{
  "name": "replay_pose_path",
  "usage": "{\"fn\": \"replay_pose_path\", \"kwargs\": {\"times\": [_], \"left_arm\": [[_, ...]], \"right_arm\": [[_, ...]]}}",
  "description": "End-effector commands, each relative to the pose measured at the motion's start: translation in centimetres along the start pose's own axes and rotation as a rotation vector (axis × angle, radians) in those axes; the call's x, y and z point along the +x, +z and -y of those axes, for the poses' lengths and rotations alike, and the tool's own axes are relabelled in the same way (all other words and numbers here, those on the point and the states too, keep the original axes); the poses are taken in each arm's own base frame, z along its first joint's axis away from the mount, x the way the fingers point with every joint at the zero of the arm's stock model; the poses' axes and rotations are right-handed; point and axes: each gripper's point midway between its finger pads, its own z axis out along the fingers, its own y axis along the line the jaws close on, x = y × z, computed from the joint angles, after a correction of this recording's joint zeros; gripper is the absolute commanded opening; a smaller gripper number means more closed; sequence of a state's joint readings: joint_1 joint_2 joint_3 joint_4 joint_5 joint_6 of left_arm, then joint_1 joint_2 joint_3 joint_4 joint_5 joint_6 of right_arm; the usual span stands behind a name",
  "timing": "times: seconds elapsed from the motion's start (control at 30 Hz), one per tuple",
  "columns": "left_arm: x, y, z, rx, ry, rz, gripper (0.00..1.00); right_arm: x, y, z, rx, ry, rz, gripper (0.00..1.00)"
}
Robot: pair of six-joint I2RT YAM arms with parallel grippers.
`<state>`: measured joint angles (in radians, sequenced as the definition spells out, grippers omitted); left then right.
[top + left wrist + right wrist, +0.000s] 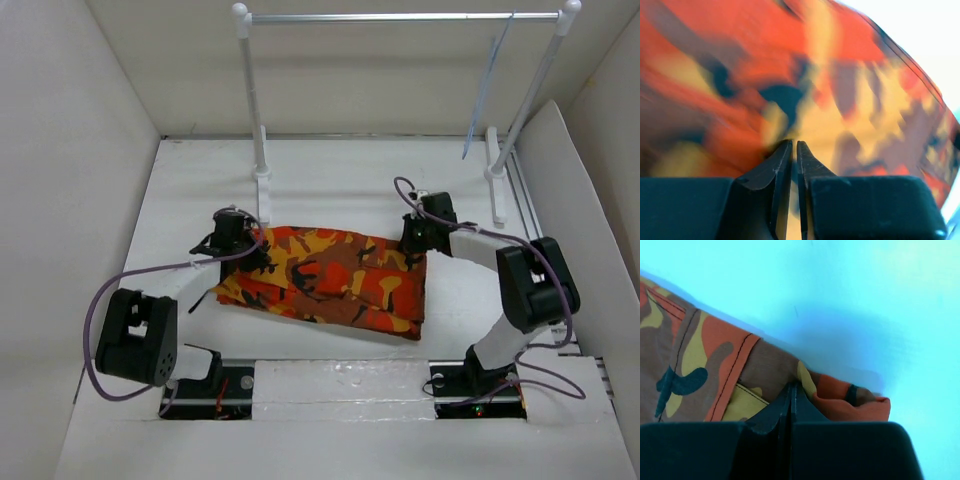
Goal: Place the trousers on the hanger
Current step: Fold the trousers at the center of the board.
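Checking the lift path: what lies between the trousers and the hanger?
Between the trousers and the hanger, the top view shows bare white table and the right arm's cable loop; the hanger hangs on the rack's crossbar.

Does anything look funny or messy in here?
Nothing is spilled or broken. The trousers lie folded on the table, a bit crooked to its edges. The hanger looks slanted in the top view, at the right end of the rack's bar, but is hanging straight down. That is the only odd bit.
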<state>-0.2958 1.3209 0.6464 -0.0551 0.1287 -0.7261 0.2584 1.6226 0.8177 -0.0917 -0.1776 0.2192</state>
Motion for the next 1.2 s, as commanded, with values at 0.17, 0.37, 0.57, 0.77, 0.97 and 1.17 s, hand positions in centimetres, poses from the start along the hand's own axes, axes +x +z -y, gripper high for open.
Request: {"fn": "replay_pose_path", "kwargs": {"times": [0.17,0.37,0.57,0.77,0.97,1.17], "left_arm": [[-4.6,-0.8,-11.3,-0.183,-0.378,0.111,0.06],[-8.7,-4.2,-7.2,-0.042,-0.288,0.219,0.07],[-12.5,-8.2,2.8,0.139,-0.074,0.291,0.08],[-5.2,-6.4,11.6,0.259,0.185,0.155,0.06],[4.0,-2.9,13.4,0.3,0.243,-0.064,0.06],[7.1,-1.8,10.2,0.222,0.279,-0.118,0.06]], "right_arm": [[-8.6,-1.4,-5.8,-0.068,-0.208,0.181,0.14],[-9.8,-6.6,-11.7,-0.14,-0.379,0.17,0.44],[-8.7,-12.6,-12.9,-0.174,-0.322,0.264,0.15],[2.8,-10.4,-8.3,-0.207,-0.111,0.11,0.0],[9.9,-10.8,-7.7,-0.212,-0.037,0.028,0.0],[13.7,-10.5,-4.9,-0.106,-0.002,-0.054,0.05]]}}
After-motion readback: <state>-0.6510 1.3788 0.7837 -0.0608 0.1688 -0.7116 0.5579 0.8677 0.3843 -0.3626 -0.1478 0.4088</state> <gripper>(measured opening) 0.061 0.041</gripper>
